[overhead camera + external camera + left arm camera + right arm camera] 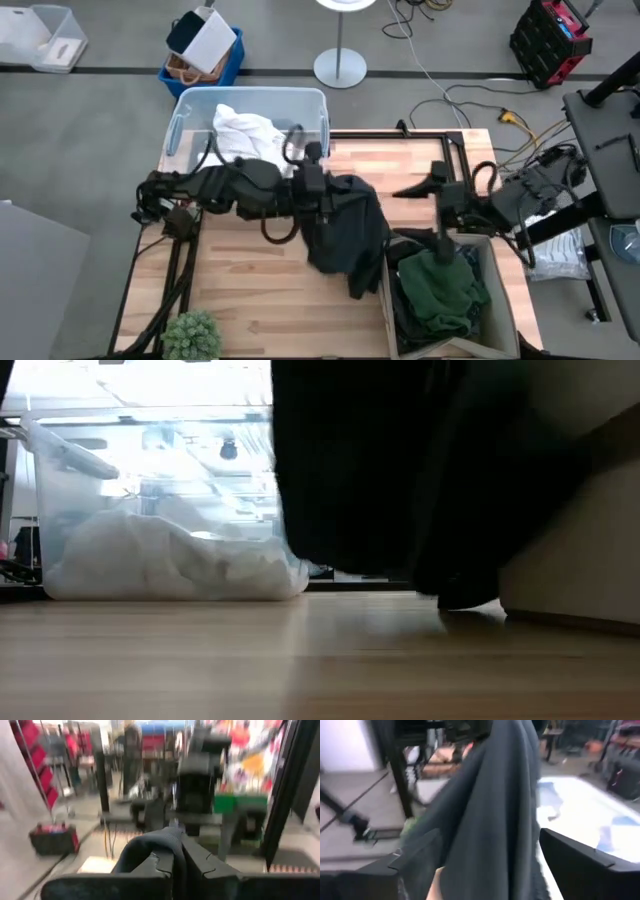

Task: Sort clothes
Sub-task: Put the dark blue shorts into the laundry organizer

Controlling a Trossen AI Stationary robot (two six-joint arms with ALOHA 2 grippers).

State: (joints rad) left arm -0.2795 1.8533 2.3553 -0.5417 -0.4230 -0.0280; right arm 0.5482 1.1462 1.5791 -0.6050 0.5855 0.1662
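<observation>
Wooden table: left gripper clamped on hanging dark grey garment, right gripper spread wide; lift higher before crossing cardboard box rim.

Two dark jointed arms, black fingers

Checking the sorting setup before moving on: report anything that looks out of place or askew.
Only the dark grey fabric garment stands out: it hangs from the left claw, in the air beside the beige box holding the dark green garment.
</observation>
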